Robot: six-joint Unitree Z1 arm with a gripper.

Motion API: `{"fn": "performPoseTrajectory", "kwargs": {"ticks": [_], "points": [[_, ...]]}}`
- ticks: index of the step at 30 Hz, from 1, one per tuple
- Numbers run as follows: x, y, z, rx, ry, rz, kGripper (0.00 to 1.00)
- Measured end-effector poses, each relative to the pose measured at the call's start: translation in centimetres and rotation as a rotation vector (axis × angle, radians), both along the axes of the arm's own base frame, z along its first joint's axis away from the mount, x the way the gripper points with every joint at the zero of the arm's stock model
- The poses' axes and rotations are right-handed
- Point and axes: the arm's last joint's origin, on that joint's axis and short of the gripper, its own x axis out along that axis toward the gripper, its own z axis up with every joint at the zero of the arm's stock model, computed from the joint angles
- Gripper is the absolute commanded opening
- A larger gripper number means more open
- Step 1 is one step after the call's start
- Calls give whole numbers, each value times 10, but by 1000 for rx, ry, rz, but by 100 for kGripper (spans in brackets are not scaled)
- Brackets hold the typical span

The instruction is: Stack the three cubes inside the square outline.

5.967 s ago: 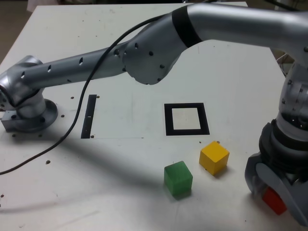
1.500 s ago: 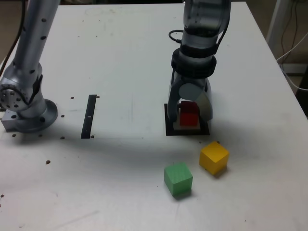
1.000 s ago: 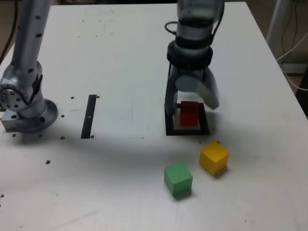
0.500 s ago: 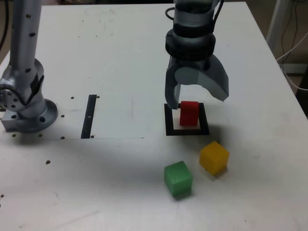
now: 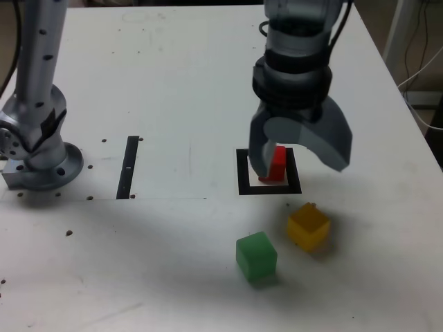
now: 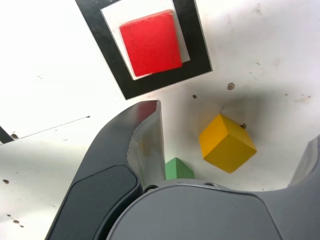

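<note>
Desk (image 5: 173, 83), white, carries everything. Grey gripper (image 5: 299, 153) hangs with jaws wide apart and empty above the thick black square outline (image 5: 241, 173), where the matte red cube (image 6: 150, 42) sits; the yellow cube (image 5: 308, 226) (likely next) lies just outside, towards the camera.
</note>
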Motion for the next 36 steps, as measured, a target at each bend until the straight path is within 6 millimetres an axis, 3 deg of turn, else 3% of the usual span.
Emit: {"fn": "performPoseTrajectory", "kwargs": {"ticks": [3,14,20,27,36], "points": [[6,-13,-5,1,5,-27,100],[23,-30,-21,2,28,-57,100],[22,-35,-21,11,32,-149,100],[22,-42,-16,26,21,-398,100],[21,-41,-15,35,20,-444,99]]}}
